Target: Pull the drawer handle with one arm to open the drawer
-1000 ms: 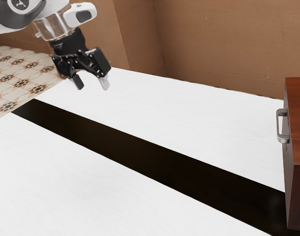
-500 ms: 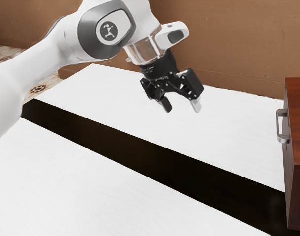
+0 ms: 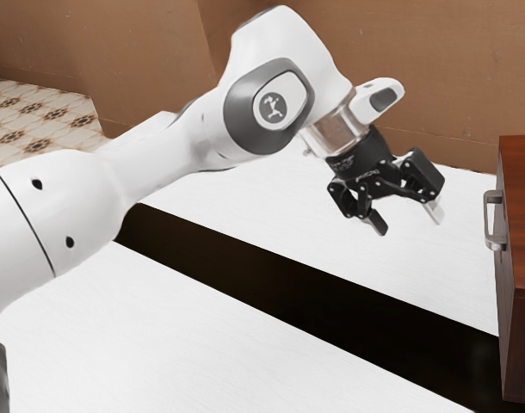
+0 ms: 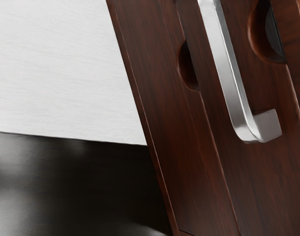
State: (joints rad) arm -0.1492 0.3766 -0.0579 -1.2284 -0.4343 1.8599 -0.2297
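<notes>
Here's the white robot arm point(image 3: 159, 172), stretched in from the exterior view's left across the white tabletop point(image 3: 435, 267). Its black two-finger tool point(image 3: 407, 219) hangs in the air above the white surface. The fingers point(image 3: 377, 222) are spread wide with nothing between them, so that's an open, empty grasp. They point down and toward the exterior view's right.

Over at the exterior view's right edge stands the dark brown wooden drawer unit point(image 3: 516, 284), resting on the tabletop. The silver metal bar handle point(image 3: 493, 221) runs upright on its front, facing the tool. The tool is near the handle but apart from it, with a strip of bare white tabletop between them. There is no contact.

A broad black band point(image 3: 288, 292) runs diagonally across the tabletop, passing below the tool and reaching the foot of the drawer unit.

Now the wrist view, and the hand's camera looks right at that wood! The reddish-brown drawer unit point(image 4: 165, 123) looms large and slanted. The handle point(image 4: 233, 83) crosses it as a flat bright bar that ends in a hooked foot against the panel. Two rounded recesses point(image 4: 188, 66) are cut into the wood on either side of the bar. Beside the unit lie the white tabletop point(image 4: 51, 64) and the black band point(image 4: 66, 187).

Whether the drawer is slid out at all, I cannot tell from these angles.
</notes>
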